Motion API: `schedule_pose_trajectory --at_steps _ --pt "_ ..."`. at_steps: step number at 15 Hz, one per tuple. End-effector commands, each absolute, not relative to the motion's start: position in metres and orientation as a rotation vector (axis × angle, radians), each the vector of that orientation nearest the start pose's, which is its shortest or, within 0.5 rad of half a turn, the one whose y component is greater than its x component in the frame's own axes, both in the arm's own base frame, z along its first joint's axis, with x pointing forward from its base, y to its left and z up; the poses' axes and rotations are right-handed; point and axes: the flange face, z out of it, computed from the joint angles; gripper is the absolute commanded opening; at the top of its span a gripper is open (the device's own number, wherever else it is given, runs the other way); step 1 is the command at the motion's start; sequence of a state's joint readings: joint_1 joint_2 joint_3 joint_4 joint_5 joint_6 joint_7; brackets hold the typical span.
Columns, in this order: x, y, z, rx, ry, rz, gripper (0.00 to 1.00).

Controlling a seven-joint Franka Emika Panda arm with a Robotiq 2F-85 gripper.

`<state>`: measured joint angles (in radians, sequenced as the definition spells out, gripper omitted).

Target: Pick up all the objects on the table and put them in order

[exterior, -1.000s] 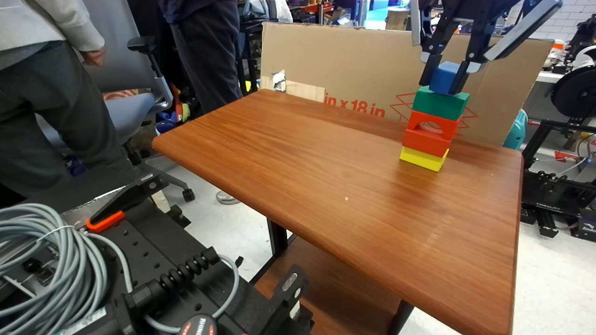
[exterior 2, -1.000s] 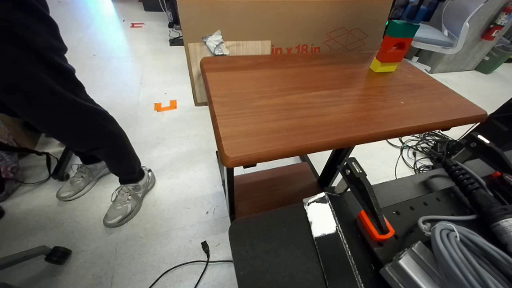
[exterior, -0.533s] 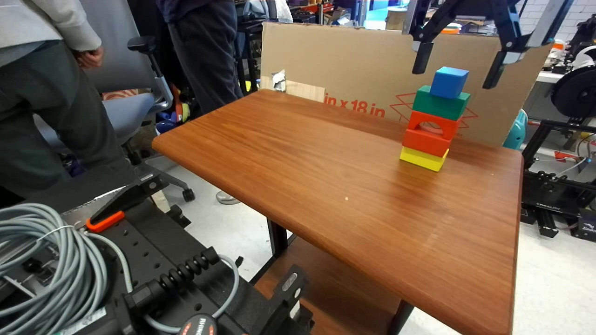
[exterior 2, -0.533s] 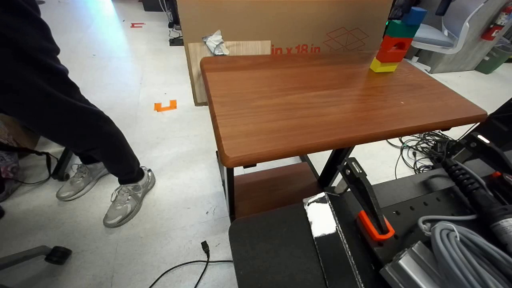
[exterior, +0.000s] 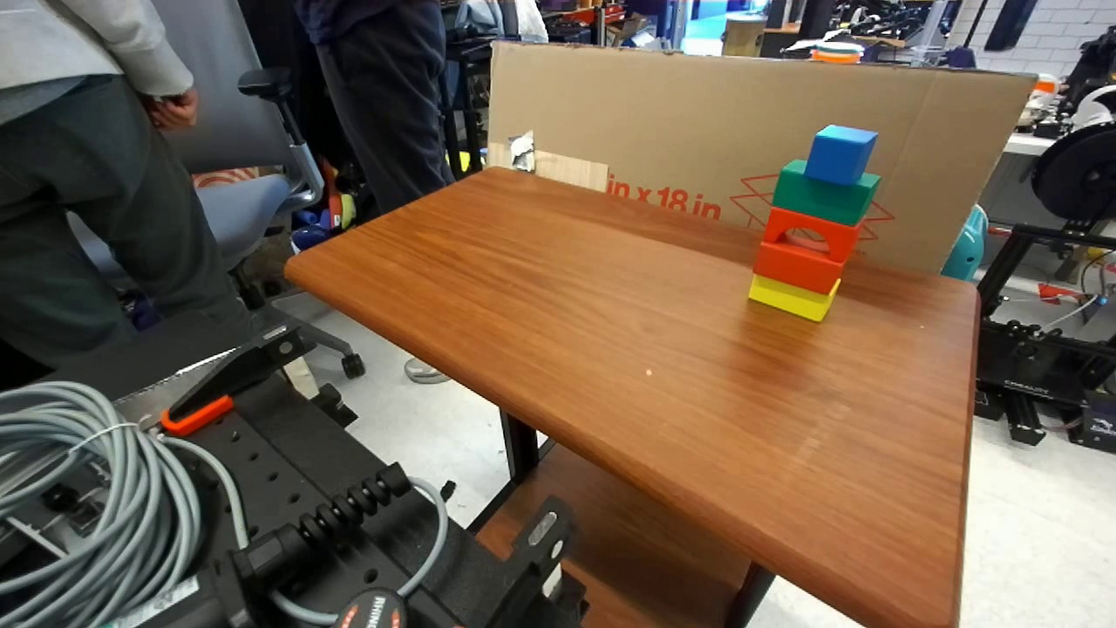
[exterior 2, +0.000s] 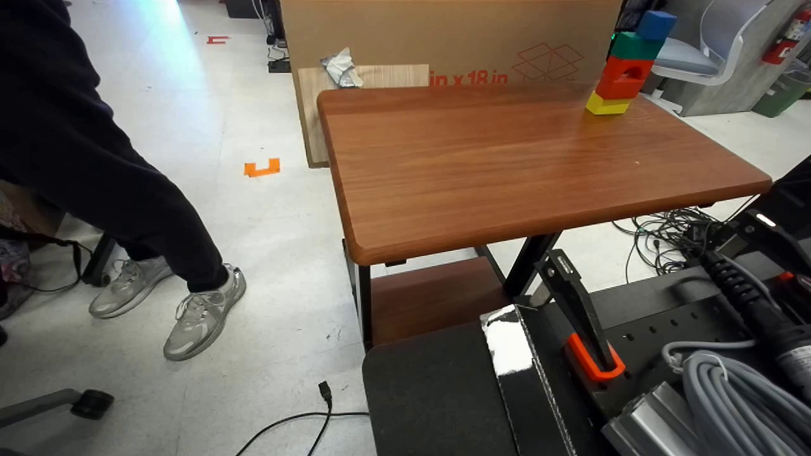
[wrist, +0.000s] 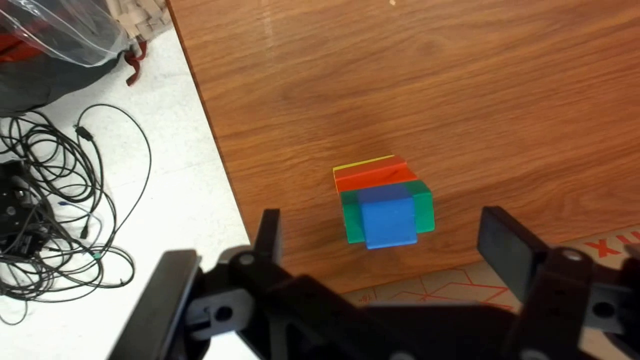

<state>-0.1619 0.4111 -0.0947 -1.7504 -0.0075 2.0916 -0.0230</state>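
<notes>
1 block tower [exterior: 815, 220] stands on the table [exterior: 610, 349], blue block [exterior: 841, 155] on top. Gripper [wrist: 382, 225] spread wide, empty, above it. We judge stacking complete; next we should withdraw without brushing the tower.

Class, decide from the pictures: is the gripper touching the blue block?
Apart. The wrist view shows the gripper open, its fingers clear of the blue block on both sides, tabletop visible in each gap.

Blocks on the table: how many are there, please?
5, all stacked: yellow block at the bottom, then plain red block, red arch block, green block, and blue block on top. None appears hidden.
</notes>
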Motion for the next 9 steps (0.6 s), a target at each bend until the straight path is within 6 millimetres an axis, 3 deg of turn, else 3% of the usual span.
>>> schedule_pose_trajectory --at_steps 1,4,5,7,9 --pt "0.574 -0.147 0.375 -3.169 0.324 0.117 1.00" --pt "0.538 -0.134 0.383 -3.171 0.348 0.118 1.00" --pt "0.572 -0.146 0.377 -3.166 0.333 0.102 1.00" --pt "0.552 -0.138 0.381 -3.163 0.335 0.117 1.00" --pt "0.544 -0.136 0.381 -3.163 0.334 0.126 1.00"
